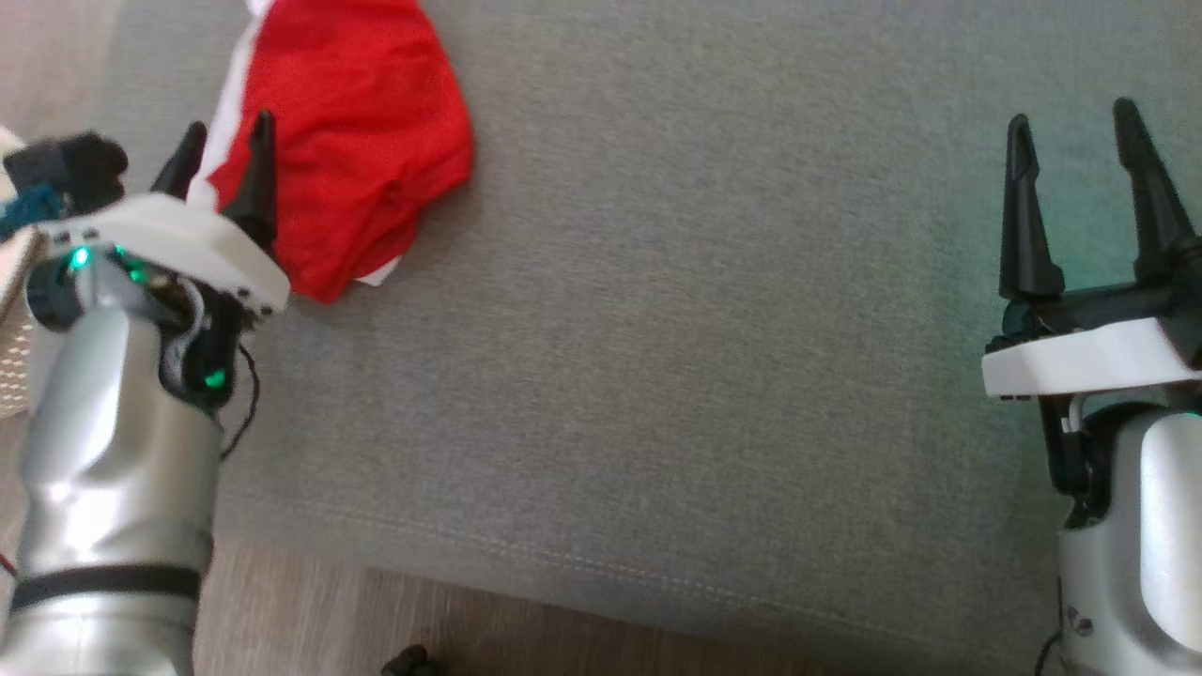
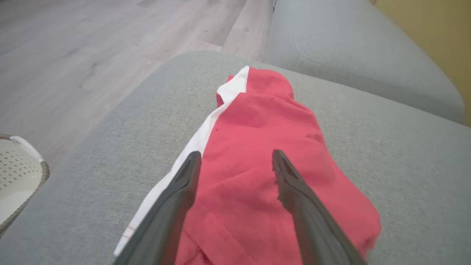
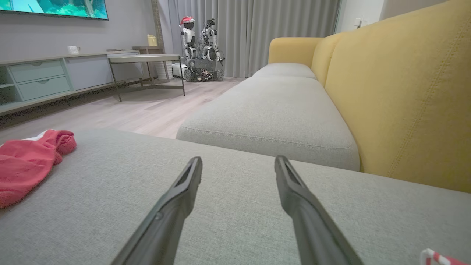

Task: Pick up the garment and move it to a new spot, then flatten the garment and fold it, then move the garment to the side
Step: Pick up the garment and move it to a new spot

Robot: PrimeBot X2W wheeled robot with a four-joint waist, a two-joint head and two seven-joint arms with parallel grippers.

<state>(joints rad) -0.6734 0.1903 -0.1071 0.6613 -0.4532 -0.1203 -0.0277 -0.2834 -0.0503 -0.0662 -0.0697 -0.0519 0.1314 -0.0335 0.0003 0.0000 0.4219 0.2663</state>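
The garment (image 1: 347,141) is a red cloth with a white strip along one edge, lying crumpled at the far left of the grey cushion (image 1: 714,329). My left gripper (image 1: 228,150) hovers open over its near edge, fingers pointing into the red fabric with nothing between them. In the left wrist view the garment (image 2: 257,147) spreads ahead of and under the open left gripper (image 2: 235,158). My right gripper (image 1: 1075,131) stands open at the far right, well away from the cloth. Its wrist view shows the right gripper (image 3: 238,163) open over bare cushion, with the garment (image 3: 29,162) far off to the left.
A woven basket (image 2: 18,176) stands on the wooden floor (image 1: 423,620) left of the cushion. A yellow sofa back (image 3: 404,92) runs along the right side, with another grey seat cushion (image 3: 272,117) beyond. A low table (image 3: 147,59), a sideboard and a parked robot (image 3: 200,48) stand across the room.
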